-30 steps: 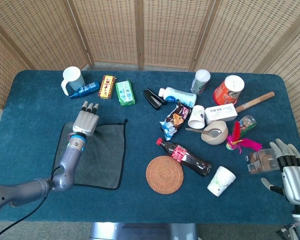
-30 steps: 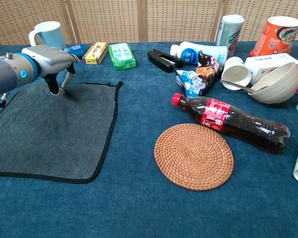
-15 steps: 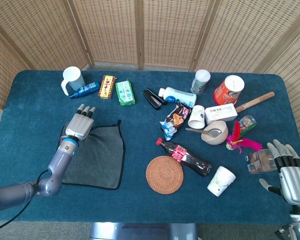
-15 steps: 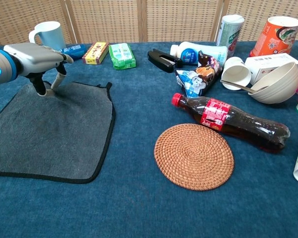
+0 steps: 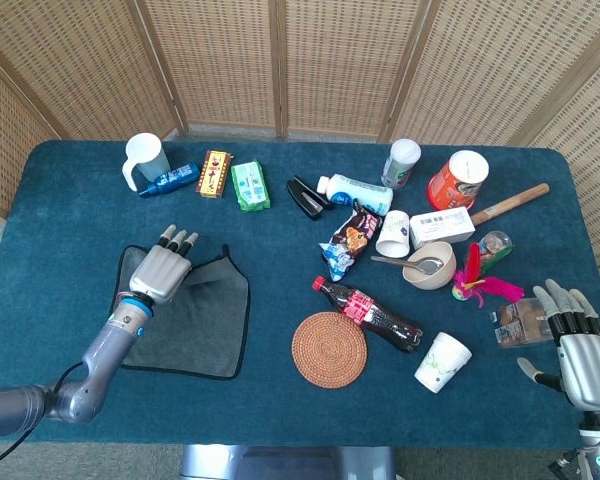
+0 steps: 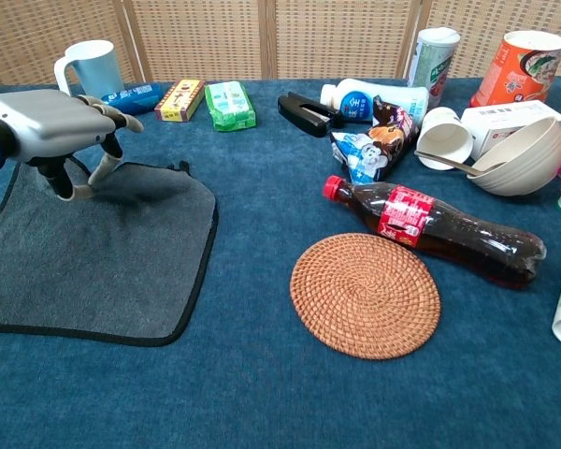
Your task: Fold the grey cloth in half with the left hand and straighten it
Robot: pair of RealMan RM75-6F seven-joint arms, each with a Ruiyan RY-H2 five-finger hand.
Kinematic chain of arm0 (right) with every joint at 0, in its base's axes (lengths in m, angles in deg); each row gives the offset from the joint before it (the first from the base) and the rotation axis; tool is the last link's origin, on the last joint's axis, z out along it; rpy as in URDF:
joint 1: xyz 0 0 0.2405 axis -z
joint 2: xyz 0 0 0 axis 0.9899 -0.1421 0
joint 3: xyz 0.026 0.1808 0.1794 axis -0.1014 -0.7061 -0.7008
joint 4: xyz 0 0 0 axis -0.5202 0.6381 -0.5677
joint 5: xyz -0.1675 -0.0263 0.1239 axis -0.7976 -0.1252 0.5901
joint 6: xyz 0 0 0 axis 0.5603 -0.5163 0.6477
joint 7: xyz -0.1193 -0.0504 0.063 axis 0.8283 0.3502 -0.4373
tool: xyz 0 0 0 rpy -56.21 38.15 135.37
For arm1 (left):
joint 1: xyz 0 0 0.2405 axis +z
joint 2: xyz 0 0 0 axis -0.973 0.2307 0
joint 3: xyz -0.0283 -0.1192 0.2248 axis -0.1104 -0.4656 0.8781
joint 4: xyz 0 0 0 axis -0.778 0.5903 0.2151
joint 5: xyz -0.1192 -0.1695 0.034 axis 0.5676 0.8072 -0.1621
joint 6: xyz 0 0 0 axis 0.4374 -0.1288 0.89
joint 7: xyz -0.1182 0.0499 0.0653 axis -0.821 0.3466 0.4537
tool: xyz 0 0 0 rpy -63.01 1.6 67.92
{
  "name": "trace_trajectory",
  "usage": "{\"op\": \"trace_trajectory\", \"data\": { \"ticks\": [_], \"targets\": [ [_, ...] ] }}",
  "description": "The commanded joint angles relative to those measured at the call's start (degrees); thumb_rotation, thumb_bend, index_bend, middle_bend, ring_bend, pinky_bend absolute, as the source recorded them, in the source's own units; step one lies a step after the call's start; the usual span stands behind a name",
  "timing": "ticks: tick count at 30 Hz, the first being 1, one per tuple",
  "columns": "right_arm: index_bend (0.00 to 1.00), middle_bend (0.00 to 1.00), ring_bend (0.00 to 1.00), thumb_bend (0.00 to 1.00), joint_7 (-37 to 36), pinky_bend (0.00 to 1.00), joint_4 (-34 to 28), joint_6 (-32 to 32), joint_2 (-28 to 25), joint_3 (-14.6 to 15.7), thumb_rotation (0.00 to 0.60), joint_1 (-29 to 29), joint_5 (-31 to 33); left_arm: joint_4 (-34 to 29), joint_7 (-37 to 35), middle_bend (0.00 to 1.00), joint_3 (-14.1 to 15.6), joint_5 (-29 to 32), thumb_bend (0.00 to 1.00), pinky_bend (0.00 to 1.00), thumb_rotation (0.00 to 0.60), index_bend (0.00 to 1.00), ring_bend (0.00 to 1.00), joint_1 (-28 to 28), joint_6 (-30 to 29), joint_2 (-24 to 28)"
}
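The left robot hand hangs palm-down over the far left part of the flat grey cloth with black edging, arm reaching in from the near left. Its thumb and a finger point down and pinch the fabric near the far edge, the other fingers stretched forward. The cloth lies on the blue carpet-like table, its far right corner pulled inward and rumpled. Over at the near right edge, the right robot hand hovers level, fingers apart and holding nothing. Just beyond the cloth stand a pale mug and a green packet; to its right lies a round woven rattan coaster.
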Motion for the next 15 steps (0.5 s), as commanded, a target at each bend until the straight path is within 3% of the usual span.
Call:
{"op": "trace_trajectory", "data": {
  "ticks": [1,15],
  "targets": [
    [0.00,0.00,0.00,0.10,-0.06,0.12,-0.05,-0.09,-0.05,0.01,0.600,0.03,-0.06,-1.97,0.97,0.00,1.46,-1.88,0.48,0.00,0.600,0.61,0.00,0.87,-1.35,1.00],
    [0.00,0.00,0.00,0.10,-0.75,0.12,-0.38,-0.59,-0.41,0.07,0.600,0.25,-0.40,-3.68,0.30,0.00,5.60,-12.14,0.48,0.00,0.600,0.61,0.00,4.65,-5.65,1.90]
  ]
}}
